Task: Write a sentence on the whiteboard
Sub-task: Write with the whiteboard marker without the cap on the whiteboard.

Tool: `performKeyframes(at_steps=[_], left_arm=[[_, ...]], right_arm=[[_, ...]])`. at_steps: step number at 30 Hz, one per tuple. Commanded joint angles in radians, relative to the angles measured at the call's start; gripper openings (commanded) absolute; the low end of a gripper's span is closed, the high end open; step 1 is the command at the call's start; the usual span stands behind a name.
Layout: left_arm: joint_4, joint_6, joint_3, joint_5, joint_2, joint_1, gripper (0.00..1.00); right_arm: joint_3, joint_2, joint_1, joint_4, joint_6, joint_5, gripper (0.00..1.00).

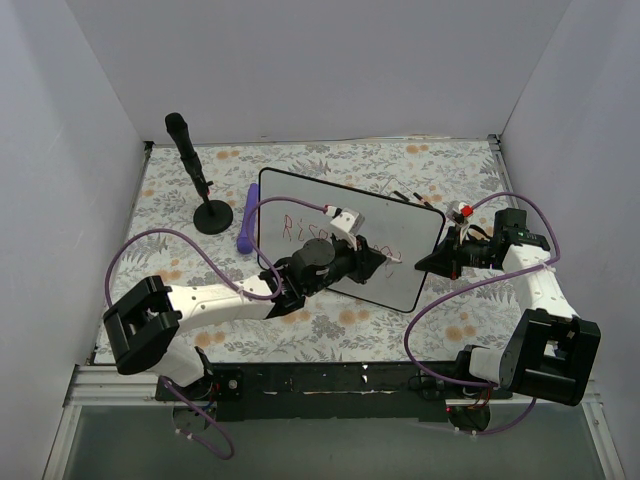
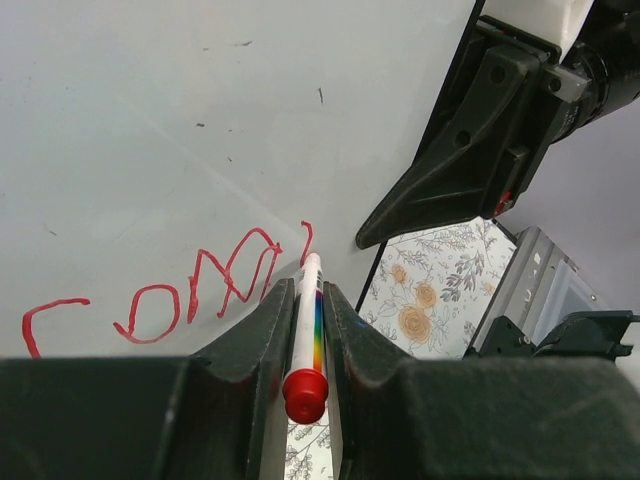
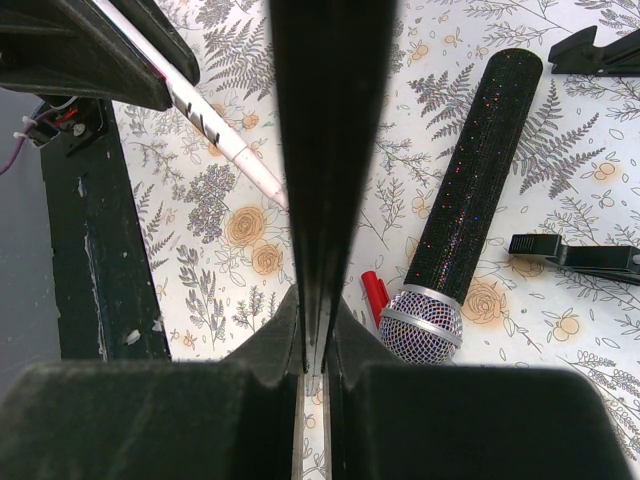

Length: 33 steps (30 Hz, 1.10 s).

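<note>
The whiteboard [image 1: 295,195] lies in the middle of the picture from above, on the flowery table cloth [image 1: 400,160]. It looks tipped up a bit, not flat. The right gripper [image 3: 315,310] is clamped on the board's right edge, and in its own camera the thin black rim runs straight up between its 2 fingers. The left gripper [image 2: 305,290] reaches over the board from the lower left. Its 2 fingers are squeezed tight on a pen [image 2: 308,335] that has a white body, rainbow stripes and a red end. The tip of the pen touches the board just at the end of the last red stroke. The sentence [image 2: 160,310] is only partly there. From above, the red letters at the left of the board look like "Rise". In the left wrist camera, more red letters run along the lower left, and they read about like "com", with a new stroke just begun. So I think 1 word is done and word 2 is in the middle of being made. The rest of that word is left to write, and maybe more words after it, but I cannot tell how long the sentence should be. There is white space on the board for more. A black microphone [image 1: 188,150] stands on a round foot at the upper left, well apart from the board.
</note>
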Motion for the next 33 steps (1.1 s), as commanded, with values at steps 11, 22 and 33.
performKeyframes(at_steps=[11,22,33], left_arm=[[0.065,-0.006,0.051,-0.013,-0.010,0.037,0.00],[0.077,-0.018,0.050,0.007,-0.006,0.050,0.00],[0.043,-0.027,0.025,0.016,0.016,0.054,0.00]], right_arm=[[0.006,-0.009,0.011,0.009,-0.023,0.038,0.01],[0.005,-0.007,0.011,0.007,-0.023,0.038,0.01],[0.005,-0.006,0.010,0.006,-0.023,0.038,0.01]])
